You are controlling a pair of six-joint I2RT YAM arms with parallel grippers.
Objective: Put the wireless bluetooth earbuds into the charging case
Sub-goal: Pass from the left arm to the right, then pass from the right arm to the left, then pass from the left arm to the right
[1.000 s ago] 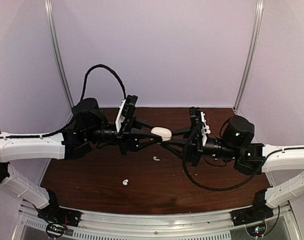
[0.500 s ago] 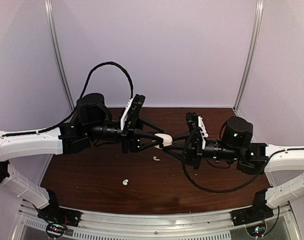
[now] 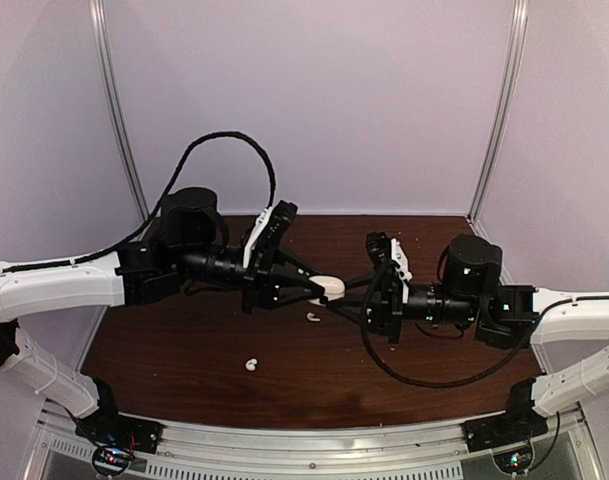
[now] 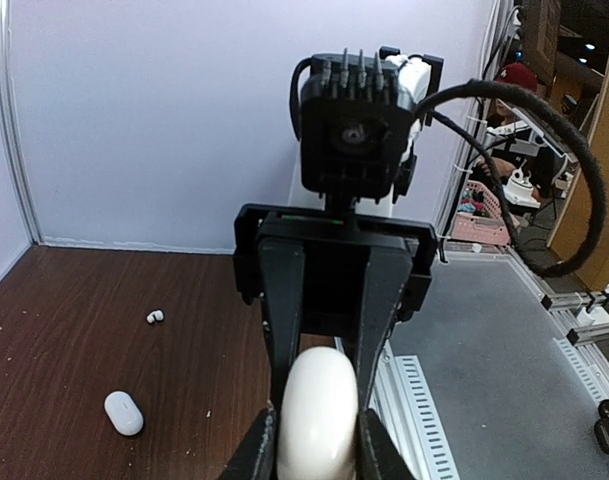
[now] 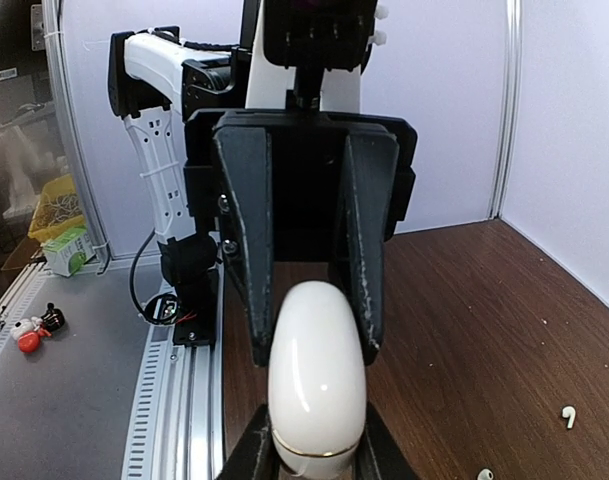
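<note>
Since a second ago you have brought the case (image 3: 332, 287) toward you. It sat farther back over the table (image 3: 164, 350); now, in the top view, it hangs close to the far earbud (image 3: 312, 317). The left wrist has rolled, and its black cable (image 3: 229, 145) arches slightly lower.

Nearest you, the near earbud (image 3: 251, 365) lies alone on the dark, wood-grained table. The far earbud lies farther in, well apart from it. Both are tiny, glossy and white, each with a short curved stem, and neither is in the case.

The case is a smooth, glossy white pebble held in the air between your two arms. The right wrist view shows a thin seam ringing the end nearest that camera.

Your left claw (image 4: 316, 452) is clamped on one end, its matte black fingers pressed against both sides. Your right claw (image 5: 317, 455) is clamped on the opposite end in the same way.

In the left wrist view a second case (image 4: 123, 412) lies on the wood, with a small earbud (image 4: 155, 317) beyond it, apart.
</note>
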